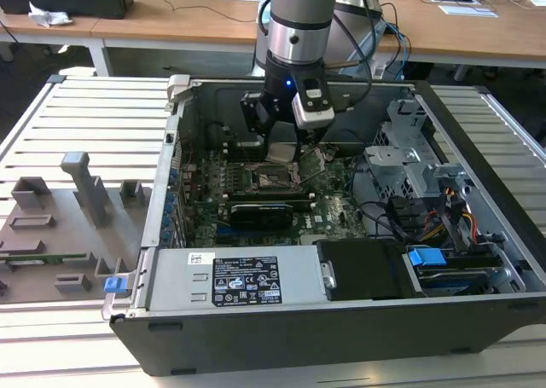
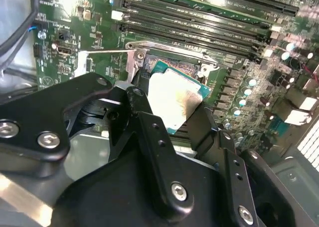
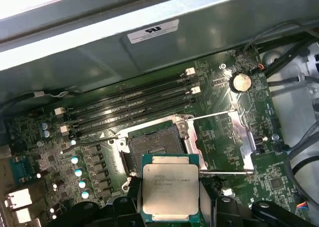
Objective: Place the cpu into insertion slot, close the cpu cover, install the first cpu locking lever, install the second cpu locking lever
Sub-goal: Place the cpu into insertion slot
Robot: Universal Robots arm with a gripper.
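an office with wooden desks lies behind a slatted metal table (image 1: 85, 115). most of the table, from its middle out to the edge on the exterior view's right, carries an open computer case (image 1: 341, 337) lying on its side. the robot arm (image 1: 299, 13) reaches down into the case from the table's far edge. a grey fixture tray (image 1: 51, 234) with upright blocks lies by the table's edge on the exterior view's left. inside the case, a grey power supply (image 1: 230, 281) runs along the wall nearest the table's near edge, and the green motherboard (image 1: 333, 209) covers the floor beyond it.

the black hand (image 1: 281, 149) hangs over the middle of the motherboard, its fingers (image 2: 144, 132) pinching the cpu (image 3: 170, 189) by two opposite edges, metal top facing up. the cpu cover (image 3: 246, 137) is swung open off the insertion slot (image 3: 154, 147) and lies just beside it, green board showing through its cut-out. the insertion slot is bare, with the cpu held above it and not seated; in the first wrist view the cpu overlaps one edge of the slot. two thin locking levers (image 3: 224, 173) stand free at the cover's sides, unlatched. long memory slots (image 3: 129, 107) run beside the insertion slot.
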